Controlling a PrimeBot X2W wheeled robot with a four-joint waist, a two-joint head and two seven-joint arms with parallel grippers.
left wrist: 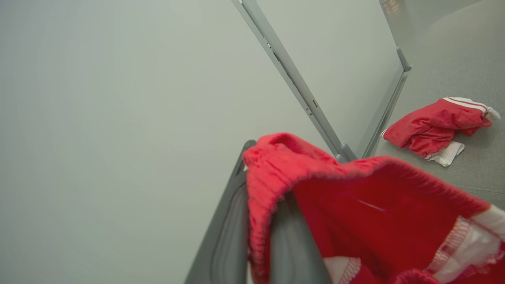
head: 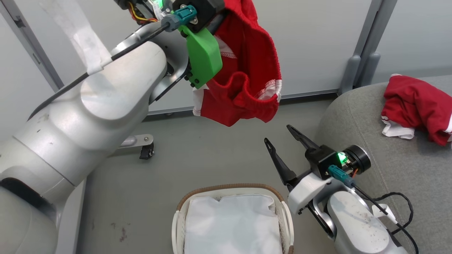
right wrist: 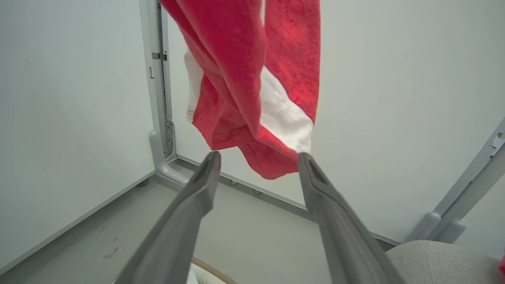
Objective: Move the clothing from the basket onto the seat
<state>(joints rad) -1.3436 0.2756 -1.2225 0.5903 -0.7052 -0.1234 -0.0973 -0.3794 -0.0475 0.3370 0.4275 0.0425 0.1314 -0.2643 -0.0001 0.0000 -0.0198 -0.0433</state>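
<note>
Red cloth with white panels is dangling well above the floor (head: 197, 155). This red garment (head: 247, 77) is hanging from the left fingers (left wrist: 262, 173), which are pinching its gathered waistband between them in front of the pale wall panels (head: 317, 42). In the left wrist view the elastic edge is folding over one finger, and the rest of the cloth is drooping away to the right.

The right fingers (head: 277, 134) are standing wide open and gripping nothing. They are pointing up toward the lower edge of the hanging cloth. In the head view they are sitting apart from it, between the basket (head: 231, 186) and the seat (head: 360, 120).

That basket is standing on the floor below the raised arm, with its white liner cloth (head: 229, 222) lying smooth inside the brown woven rim. A second red garment (head: 416, 106) is lying crumpled on the grey woven upholstery of the seat, and a white cuff is poking out at its lower left. The held garment is hanging over the floor between the basket and the wall, well apart from the seat and from the piece lying on it.
</note>
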